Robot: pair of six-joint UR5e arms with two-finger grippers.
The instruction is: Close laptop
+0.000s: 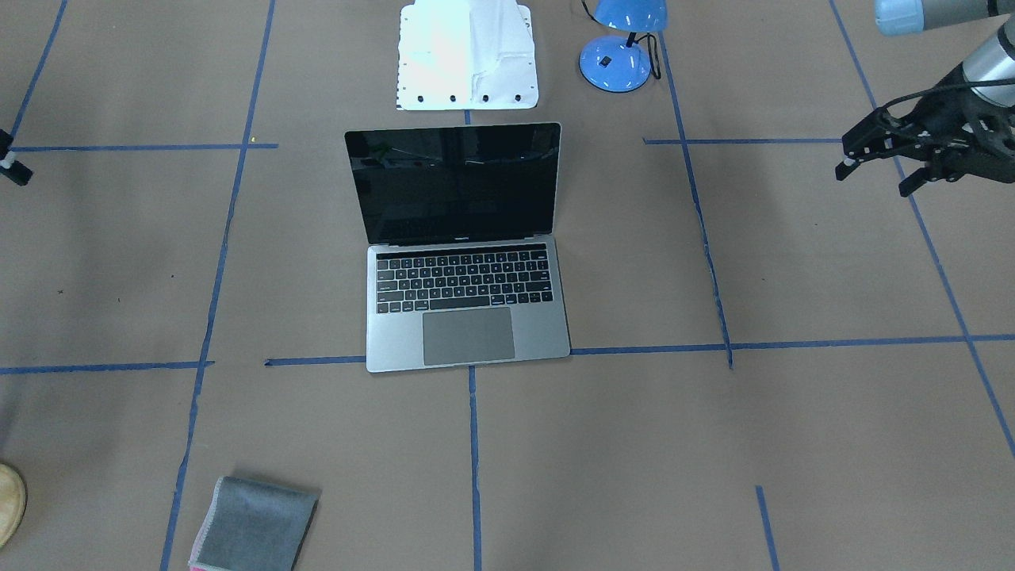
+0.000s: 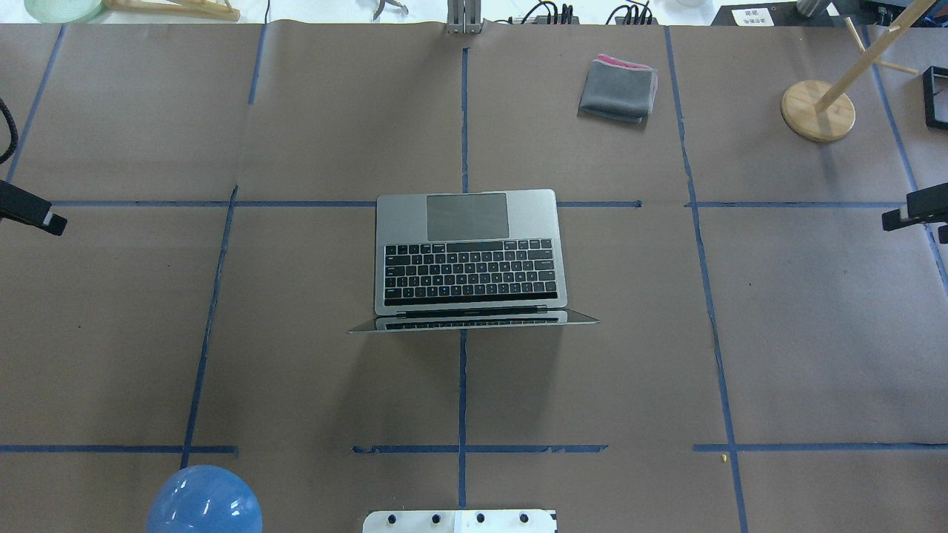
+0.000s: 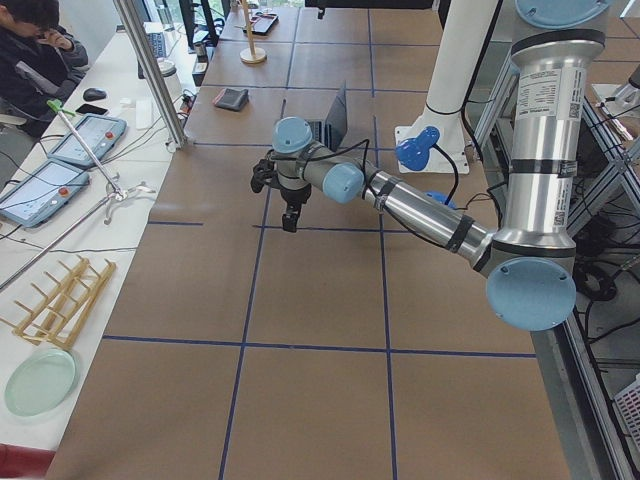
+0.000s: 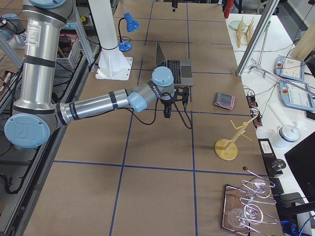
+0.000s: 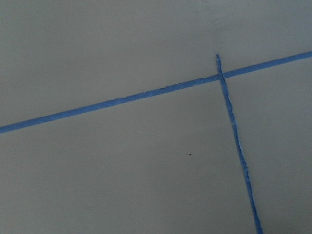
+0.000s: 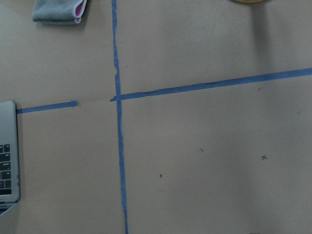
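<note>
Laptop (image 1: 464,262) open on desk (image 1: 714,444). Left gripper (image 1: 876,176) jaws wide; right gripper (image 1: 12,165) jaws wide too. Advise pushing lid (image 1: 456,182) top down gently.

Grey cloth (image 2: 618,90), blue lamp (image 1: 622,47), wooden stand (image 2: 818,111) sit well apart.

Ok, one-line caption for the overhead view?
Open laptop at table centre, lid up, untouched; grey folded cloth beyond it.

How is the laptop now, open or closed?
Open. The laptop has its dark screen standing up, and the keyboard and trackpad show.
</note>
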